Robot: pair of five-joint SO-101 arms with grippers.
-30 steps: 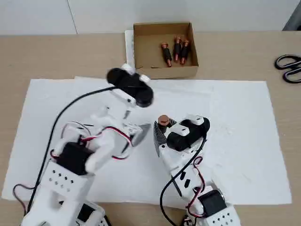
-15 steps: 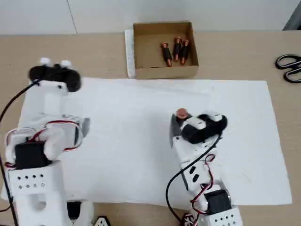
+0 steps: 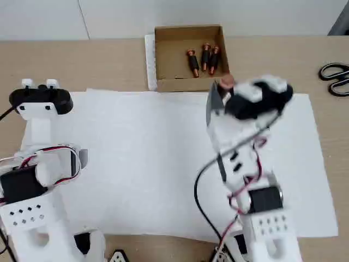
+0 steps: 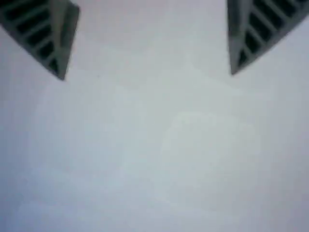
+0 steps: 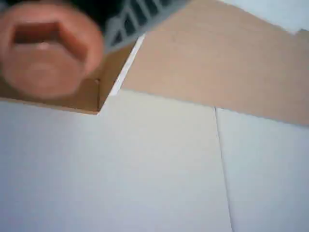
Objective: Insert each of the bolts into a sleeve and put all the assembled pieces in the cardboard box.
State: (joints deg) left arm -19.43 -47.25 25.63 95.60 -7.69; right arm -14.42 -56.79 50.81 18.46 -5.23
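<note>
1. At the far left of the high view the left arm (image 3: 41,101) stands upright over the left edge of the white paper sheet (image 3: 152,158).
2. In the left wrist view the left gripper (image 4: 147,73) hangs above bare paper. Its two ribbed fingers (image 4: 48,34) are spread wide apart with nothing between them.
3. The paper sheet covers the middle of the tan surface (image 3: 82,60) and runs across most of the frame's width.
4. At the upper centre of the high view the cardboard box (image 3: 172,60) sits open on the surface, its near wall touching the paper's far edge.
5. Three assembled pieces (image 3: 205,57), dark with copper ends, lie close together in the right half of the box.
6. Right of centre the right arm (image 3: 256,196) stretches up the frame, and the right gripper (image 3: 221,93) is just beside the box's near right corner.
7. Its fingers pinch a bolt (image 3: 226,82) whose copper head points up. The head sits at the near wall of the box, not inside it.
8. The right wrist view shows that hexagonal head (image 5: 46,53) close up beside a dark ribbed finger (image 5: 140,17), with a box corner (image 5: 82,99) under it. Whether a sleeve is on the bolt cannot be told.
9. At the right edge of the high view black-handled scissors (image 3: 335,78) lie on the bare surface, well apart from the box.
</note>
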